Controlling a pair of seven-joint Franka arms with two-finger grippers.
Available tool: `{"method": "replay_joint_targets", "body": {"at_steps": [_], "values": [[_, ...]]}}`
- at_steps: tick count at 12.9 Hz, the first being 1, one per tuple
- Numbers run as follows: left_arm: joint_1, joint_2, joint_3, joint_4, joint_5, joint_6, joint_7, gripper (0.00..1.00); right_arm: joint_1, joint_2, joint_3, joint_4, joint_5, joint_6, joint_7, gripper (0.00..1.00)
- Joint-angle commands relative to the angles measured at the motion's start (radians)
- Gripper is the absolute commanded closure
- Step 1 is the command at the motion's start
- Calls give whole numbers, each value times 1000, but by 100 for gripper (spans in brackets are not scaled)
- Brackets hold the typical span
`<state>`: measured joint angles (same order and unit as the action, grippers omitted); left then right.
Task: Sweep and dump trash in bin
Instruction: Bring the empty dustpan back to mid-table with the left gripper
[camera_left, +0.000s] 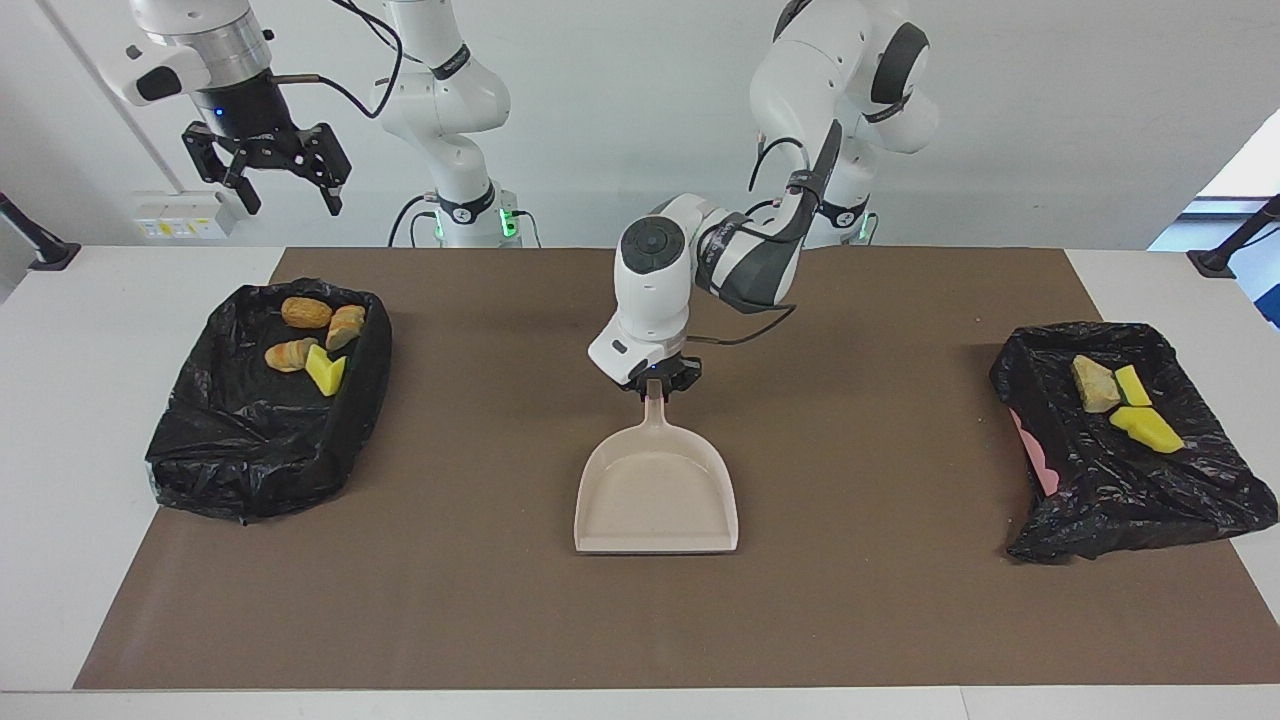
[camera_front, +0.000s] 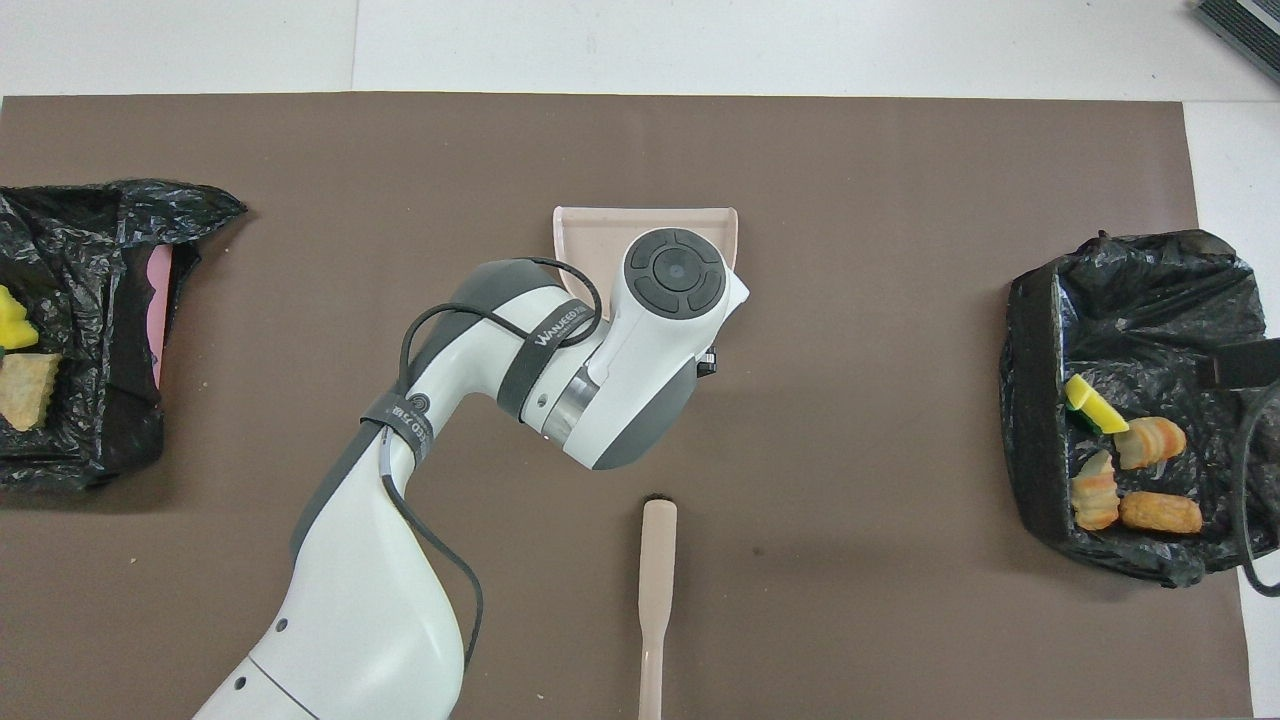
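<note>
We see the left tool (camera_left: 655, 388) closed on the handle of the beige dustpan (camera_left: 657, 493) near the middle of the surface; the pan is held a little above the brown mat (camera_left: 500, 600), its wide open lip pointing away from the robots, its handle toward them; in the overhead view the left arm's wrist covers the handle and most of the pan (camera_front: 590, 225), so we read the grip from the facing view; the pan looks empty to us.

The right tool (camera_left: 268, 172) hangs high in the air with its fingers spread apart, holding nothing, above the right arm's end of the surface, roughly over the edge nearest the robots by the bin there; that arm waits.

The brush (camera_front: 655, 590) lies on the mat nearer to the robots than the dustpan, handle toward the robots, black bristles toward the pan, apart from it; in the facing view the left arm hides it.

We find the trash in two black-bagged bins; the bin at the right arm's end (camera_left: 265, 400) holds tan and orange bread-like lumps (camera_left: 305, 313) and a yellow sponge wedge (camera_left: 325, 371); the bin at the left arm's end (camera_left: 1120, 470) holds a cream lump (camera_left: 1094, 386) and yellow sponge pieces (camera_left: 1145, 426); we see no scraps on the mat itself.
</note>
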<state>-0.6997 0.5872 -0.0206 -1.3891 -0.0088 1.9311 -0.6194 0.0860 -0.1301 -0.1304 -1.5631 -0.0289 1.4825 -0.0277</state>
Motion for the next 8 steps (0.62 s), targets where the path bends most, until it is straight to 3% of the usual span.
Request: {"method": "replay_joint_targets", "body": {"at_steps": [1,2,3,5,8], "values": [[-11,11,13,22,-17,34,-2,100,-11,-19,12,-12,-22,-2,-15,0],[-12,6,8,10,-17,29,0,100,-11,-19,12,-15,-22,-2,-17,0],[-14,2,7,2,-19,23,0,93,-11,-19,12,-14,-22,-2,-20,0],[-14,-6,-4,-19,-19,17,0,54,-11,-23,12,-18,-20,-8,-27,0],[-17,-9,-15,-21,-13,9,0,15,-9,-23,12,-20,-20,-10,-27,0]]}}
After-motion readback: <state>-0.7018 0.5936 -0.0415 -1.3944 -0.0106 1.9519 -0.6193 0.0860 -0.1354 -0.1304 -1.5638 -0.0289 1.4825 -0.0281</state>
